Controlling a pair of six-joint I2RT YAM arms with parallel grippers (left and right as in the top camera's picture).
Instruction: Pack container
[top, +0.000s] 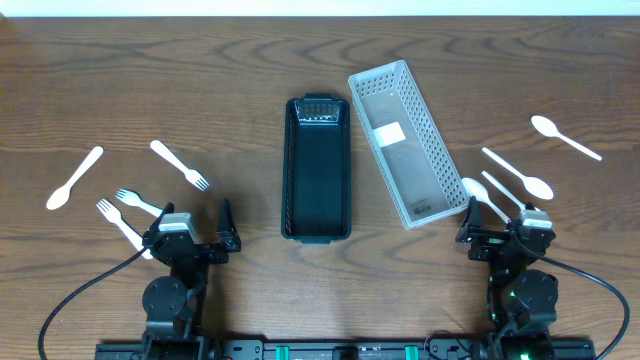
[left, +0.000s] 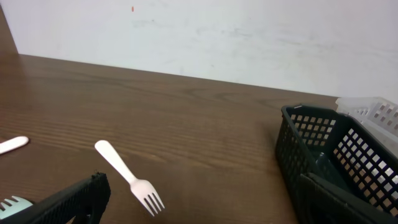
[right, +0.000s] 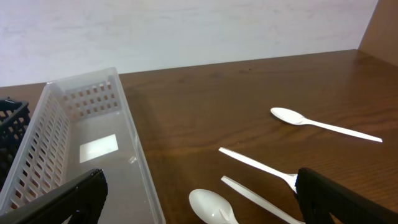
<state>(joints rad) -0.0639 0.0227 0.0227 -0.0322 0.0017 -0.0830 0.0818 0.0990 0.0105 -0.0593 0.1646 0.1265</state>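
**A:** Overhead, where was everything?
**B:** Black container (top: 318, 170) and white container (top: 408, 140) sat mid-bench, forks (top: 180, 164) to the left, spoons (top: 518, 174) to the right. The left tool (top: 197, 235) and right tool (top: 503, 232) stood wide, empty.
**A:** Left wrist?
**B:** One fork lay well left of the black container. Light, thin, likely slippery plastic; I'd pinch mid-handle.
**A:** Right wrist?
**B:** Spoons lay just beside the white container.

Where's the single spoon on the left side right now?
Overhead view: the white spoon lies at the far left of the table, lying diagonally, just left of the nearest fork and not touching it.
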